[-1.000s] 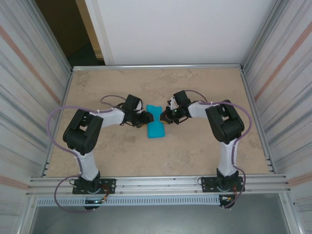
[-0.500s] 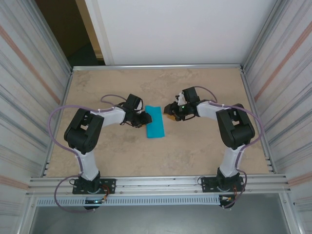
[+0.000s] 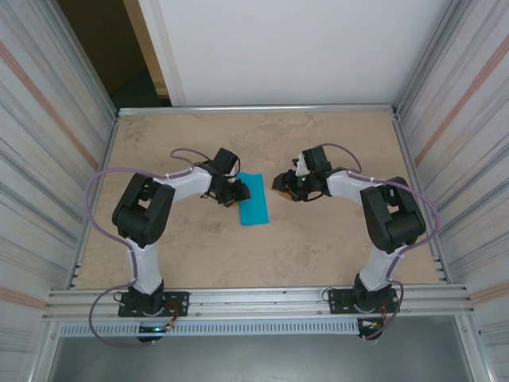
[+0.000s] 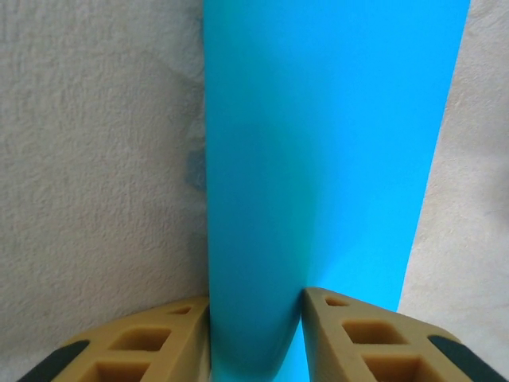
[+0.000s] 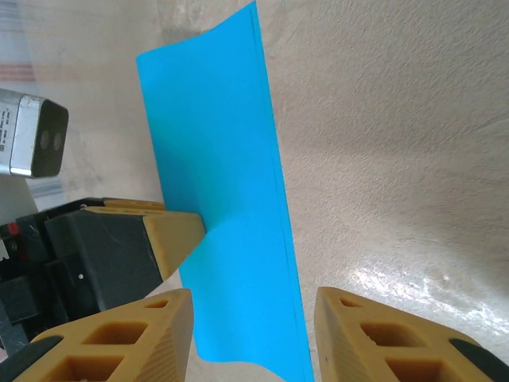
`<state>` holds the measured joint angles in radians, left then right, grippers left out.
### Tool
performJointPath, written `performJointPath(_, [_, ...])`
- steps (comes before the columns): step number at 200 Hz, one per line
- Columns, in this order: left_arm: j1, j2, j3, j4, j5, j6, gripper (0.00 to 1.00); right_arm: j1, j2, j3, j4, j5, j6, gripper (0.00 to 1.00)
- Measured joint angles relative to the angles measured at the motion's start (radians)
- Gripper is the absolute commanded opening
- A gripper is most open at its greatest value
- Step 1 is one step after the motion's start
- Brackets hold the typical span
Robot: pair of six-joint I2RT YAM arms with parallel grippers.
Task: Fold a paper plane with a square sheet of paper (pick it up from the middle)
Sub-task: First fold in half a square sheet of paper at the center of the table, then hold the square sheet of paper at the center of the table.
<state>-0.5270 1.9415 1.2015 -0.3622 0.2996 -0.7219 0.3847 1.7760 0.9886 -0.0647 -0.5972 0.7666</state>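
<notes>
A thin teal-blue sheet of paper [image 3: 254,203], folded to a narrow strip, is laid on the beige table [image 3: 318,239], its long axis running near to far between the arms. Its left margin is pinched by the partly closed left gripper [image 4: 256,298]. The right gripper [image 5: 254,293] is seen open and empty just right of it, nearest the free edge.

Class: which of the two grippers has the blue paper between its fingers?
The left gripper: its fingers pinch the blue paper, while the right gripper stands open, apart from it.
</notes>
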Motion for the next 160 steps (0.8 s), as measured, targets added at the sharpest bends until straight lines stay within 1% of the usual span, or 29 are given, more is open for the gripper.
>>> performJointPath(65, [-0.005, 0.033, 0.032, -0.040, -0.016, -0.014, 0.36, 0.009, 0.000, -0.007, 0.002, 0.004, 0.000, 0.42])
performJointPath(160, [-0.005, 0.056, 0.060, -0.083, -0.012, -0.015, 0.35, 0.009, -0.031, -0.039, 0.009, 0.051, 0.000, 0.42])
